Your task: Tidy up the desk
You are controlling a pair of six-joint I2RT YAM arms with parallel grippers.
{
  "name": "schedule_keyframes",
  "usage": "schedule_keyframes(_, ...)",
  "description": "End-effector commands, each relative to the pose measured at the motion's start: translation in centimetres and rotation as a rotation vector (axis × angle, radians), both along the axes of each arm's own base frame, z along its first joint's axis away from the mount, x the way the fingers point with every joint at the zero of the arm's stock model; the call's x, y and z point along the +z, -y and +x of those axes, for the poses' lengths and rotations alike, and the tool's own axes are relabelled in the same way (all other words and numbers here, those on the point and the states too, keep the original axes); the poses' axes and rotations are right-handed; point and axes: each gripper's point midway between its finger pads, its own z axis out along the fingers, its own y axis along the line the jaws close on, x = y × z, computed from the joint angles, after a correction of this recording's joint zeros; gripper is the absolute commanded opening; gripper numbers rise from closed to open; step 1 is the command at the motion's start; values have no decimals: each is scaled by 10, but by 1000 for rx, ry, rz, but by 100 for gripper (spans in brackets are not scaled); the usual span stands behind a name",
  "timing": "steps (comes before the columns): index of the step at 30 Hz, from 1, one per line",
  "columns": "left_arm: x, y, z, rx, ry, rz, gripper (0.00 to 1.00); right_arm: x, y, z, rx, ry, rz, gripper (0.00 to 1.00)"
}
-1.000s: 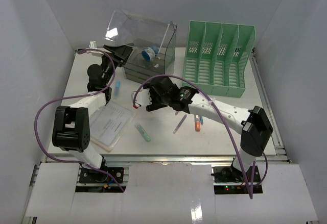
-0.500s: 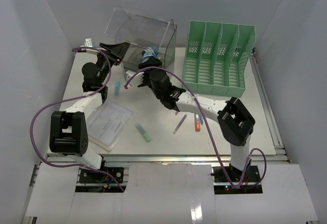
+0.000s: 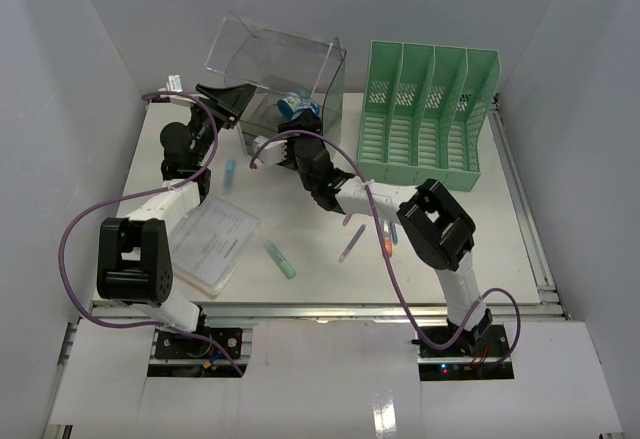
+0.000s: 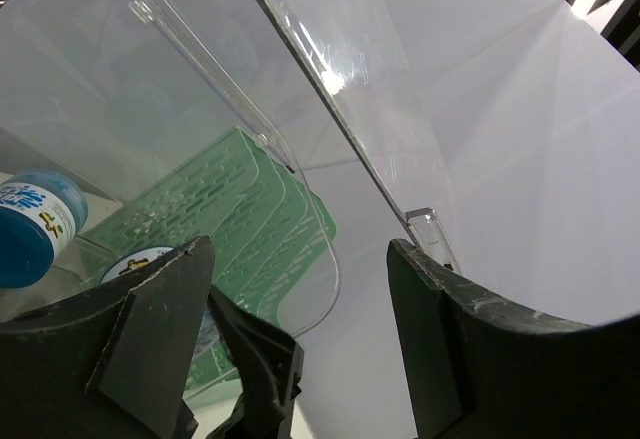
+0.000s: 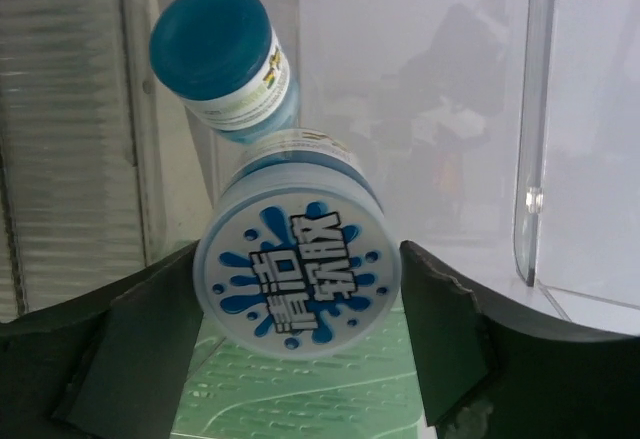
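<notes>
The desk (image 3: 470,259) carries a clear drawer box (image 3: 300,69) at the back left, with its lid raised. My left gripper (image 3: 228,99) is open at the box's left edge, against the raised lid (image 4: 330,79); its fingers stand wide apart (image 4: 300,254). My right gripper (image 3: 290,139) reaches into the box mouth. In the right wrist view it (image 5: 300,254) is opening around a jar with a white, blue-splashed lid (image 5: 297,274). A second jar with a blue lid (image 5: 215,54) lies just behind it in the box.
A green file rack (image 3: 425,109) stands at the back right. A paper pad (image 3: 215,244) lies front left. A teal marker (image 3: 280,259), a purple pen (image 3: 352,242), an orange marker (image 3: 387,244) and a blue marker (image 3: 229,172) lie loose. An aluminium rail (image 3: 320,309) runs along the front.
My right gripper has moved from the middle of the desk up to the box mouth, and a second jar now shows in the box. My left gripper shifted slightly and the lid is still raised.
</notes>
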Motion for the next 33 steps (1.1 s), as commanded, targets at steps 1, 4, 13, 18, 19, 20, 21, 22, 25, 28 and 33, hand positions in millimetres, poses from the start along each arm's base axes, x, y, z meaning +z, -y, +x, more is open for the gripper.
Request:
schedule_keyframes(1,33,-3,-12,1,96,8,81,48,1,2,-8,85,102,95)
schedule_keyframes(4,32,-3,-11,2,93,8,81,50,0,-3,17,45,112,95)
schedule_keyframes(13,32,-3,-10,4,87,5,81,29,-6,-58,241,-180,-13,90)
schedule_keyframes(18,32,-5,-10,11,82,8,81,0,-14,-124,464,-410,-134,90)
schedule_keyframes(19,31,-5,-10,14,80,7,81,-6,-17,-140,525,-465,-145,90)
schedule_keyframes(20,30,-5,-10,14,78,6,81,-13,-18,-156,585,-523,-162,90)
schedule_keyframes(21,29,-5,-9,14,74,6,81,-20,-16,-173,637,-582,-183,90)
schedule_keyframes(22,28,-6,-9,17,72,7,81,-25,-13,-186,669,-623,-200,90)
schedule_keyframes(25,23,-7,-10,28,57,10,81,-33,1,-223,758,-732,-223,90)
schedule_keyframes(28,19,-8,-10,35,42,11,81,-26,17,-242,785,-769,-201,90)
schedule_keyframes(33,8,-11,-10,52,6,9,81,-26,44,-260,781,-837,-135,90)
